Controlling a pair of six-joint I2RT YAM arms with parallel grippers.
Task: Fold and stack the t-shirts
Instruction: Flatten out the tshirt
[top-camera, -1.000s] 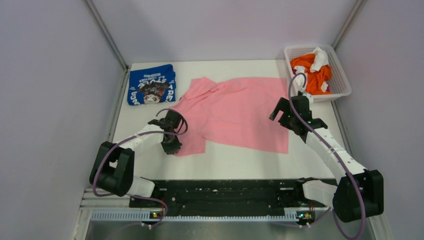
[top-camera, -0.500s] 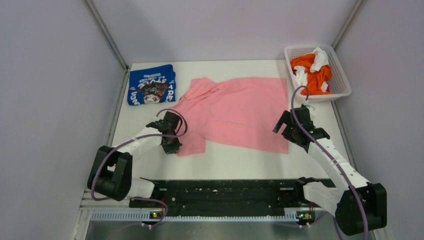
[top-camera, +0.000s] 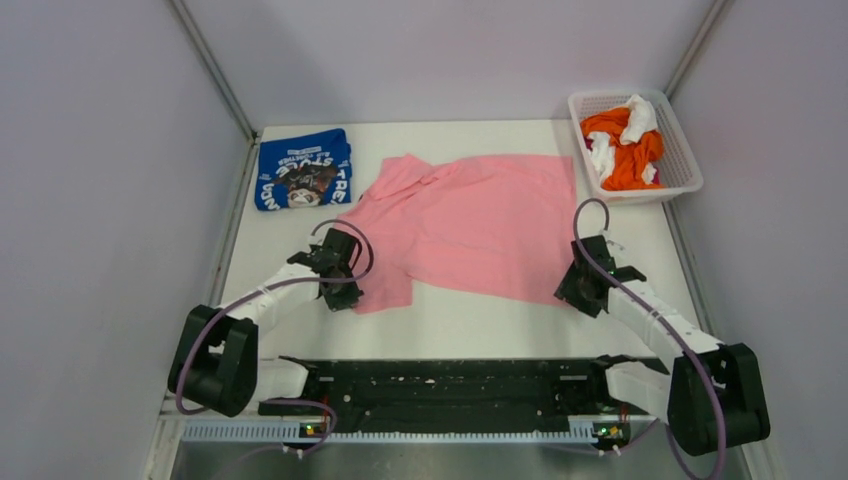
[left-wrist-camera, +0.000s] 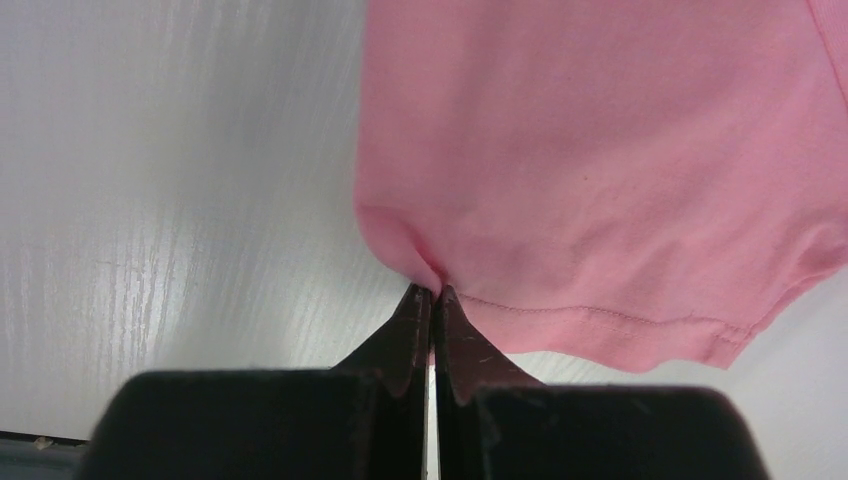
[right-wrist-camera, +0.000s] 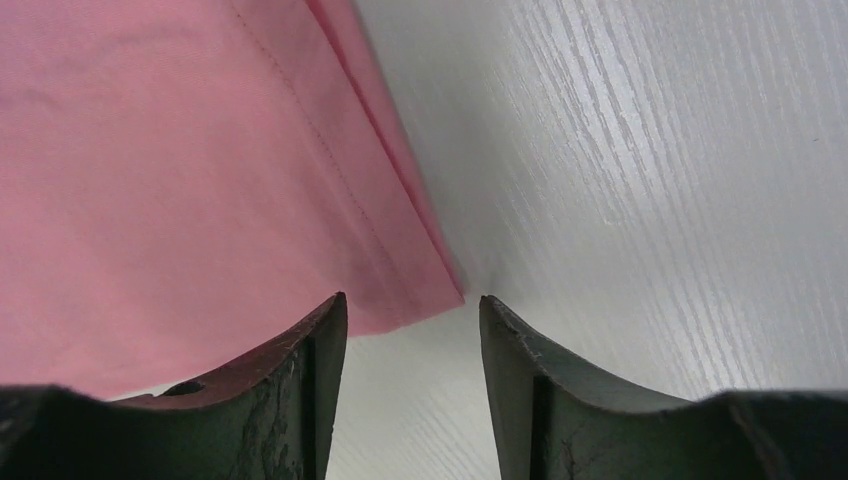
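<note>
Along near hem of pink t-shirt (top-camera: 470, 225), left fingers (left-wrist-camera: 412, 335) pinching it, right fingers (right-wrist-camera: 520, 370) spread around corner.

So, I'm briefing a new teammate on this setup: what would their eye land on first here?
The pink t-shirt spread out in the middle, the left gripper pinched shut on its near-left hem and the right gripper open around its near-right corner. Next, the folded blue t-shirt at the far left and the white basket of orange cloth at the far right.

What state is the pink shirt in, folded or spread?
Spread: the pink shirt lies flat on the table, sleeve and hem showing; only the blue shirt is folded.
</note>
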